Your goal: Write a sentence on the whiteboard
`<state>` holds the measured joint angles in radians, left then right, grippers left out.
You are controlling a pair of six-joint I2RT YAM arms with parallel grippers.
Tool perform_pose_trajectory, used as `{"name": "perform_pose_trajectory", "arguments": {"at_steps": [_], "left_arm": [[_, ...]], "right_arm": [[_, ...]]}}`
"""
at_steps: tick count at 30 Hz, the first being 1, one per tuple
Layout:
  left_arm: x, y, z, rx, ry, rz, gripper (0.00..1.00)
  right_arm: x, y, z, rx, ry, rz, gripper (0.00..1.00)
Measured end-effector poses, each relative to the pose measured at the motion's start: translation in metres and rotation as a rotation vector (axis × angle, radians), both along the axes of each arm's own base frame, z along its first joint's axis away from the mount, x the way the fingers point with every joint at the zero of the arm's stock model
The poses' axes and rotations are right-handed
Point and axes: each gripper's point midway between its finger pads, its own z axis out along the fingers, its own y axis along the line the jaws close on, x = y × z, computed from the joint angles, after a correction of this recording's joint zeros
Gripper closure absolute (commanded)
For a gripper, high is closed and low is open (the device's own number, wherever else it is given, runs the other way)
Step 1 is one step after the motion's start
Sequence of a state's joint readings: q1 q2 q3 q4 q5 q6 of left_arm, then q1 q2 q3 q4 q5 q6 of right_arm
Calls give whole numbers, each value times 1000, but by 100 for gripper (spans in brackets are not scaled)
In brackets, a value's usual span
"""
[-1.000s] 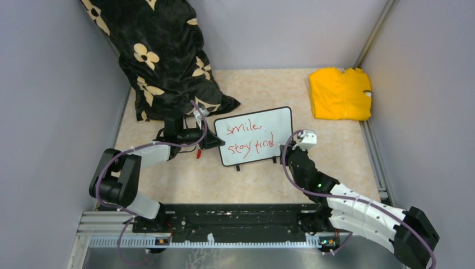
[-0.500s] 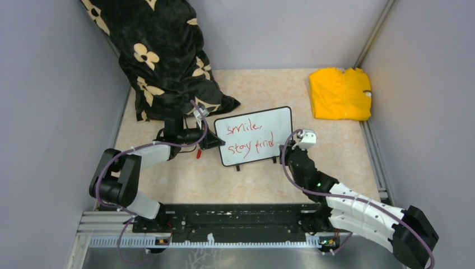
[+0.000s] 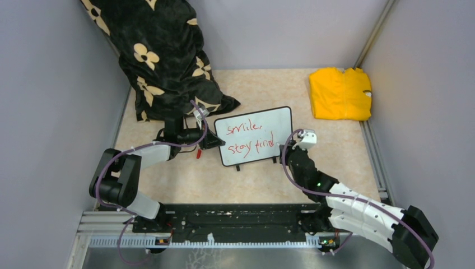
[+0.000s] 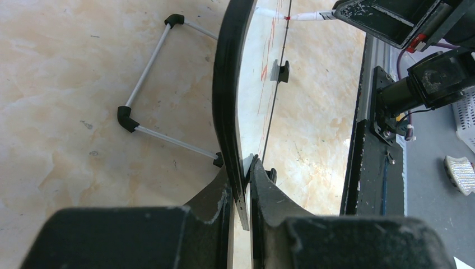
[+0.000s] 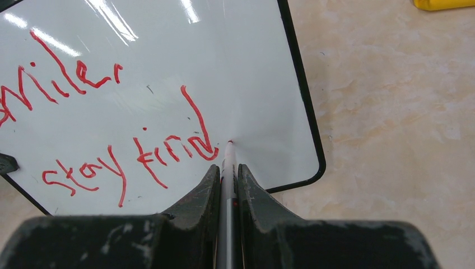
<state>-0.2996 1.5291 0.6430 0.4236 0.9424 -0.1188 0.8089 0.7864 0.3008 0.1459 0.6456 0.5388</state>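
Nothing has moved this past second: my left gripper [image 4: 241, 168] clamps the whiteboard [image 3: 263, 126] upright at mid table [image 3: 185, 179], my right gripper [image 5: 228, 171] pinches the marker [image 5: 228, 152], tip resting just past "kind" (I judge the sentence [image 5: 147, 159] finished).

I see my left arm [image 3: 147, 152] and right arm [image 3: 358, 208]: white link shells, chunky black joints, purple cables [image 3: 99, 188] looped along both. Tiny green light [image 3: 319, 183] on right forearm. White camera block [image 3: 307, 138] at right wrist. End effector fingers [image 5: 193, 204] matte black, scuffed edges.
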Motion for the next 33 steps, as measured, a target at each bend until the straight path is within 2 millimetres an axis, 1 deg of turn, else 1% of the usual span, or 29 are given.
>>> {"name": "perform_pose_trajectory", "arguments": {"at_steps": [5, 10, 19, 22, 26, 33], "left_arm": [[0, 0, 0, 0, 0, 0, 100], [0, 0, 0, 0, 0, 0, 100], [0, 0, 0, 0, 0, 1, 100], [0, 0, 0, 1, 0, 1, 99], [0, 0, 0, 0, 0, 1, 91], [2, 1, -1, 10, -13, 9, 70]], "right_arm": [[-1, 0, 0, 6, 3, 3, 100], [-7, -1, -1, 7, 18, 20, 100], [-22, -4, 12, 69, 13, 64, 100], [-26, -5, 13, 75, 16, 76, 100], [-30, -4, 16, 75, 22, 100, 100], [-32, 7, 41, 79, -12, 169, 100]]}}
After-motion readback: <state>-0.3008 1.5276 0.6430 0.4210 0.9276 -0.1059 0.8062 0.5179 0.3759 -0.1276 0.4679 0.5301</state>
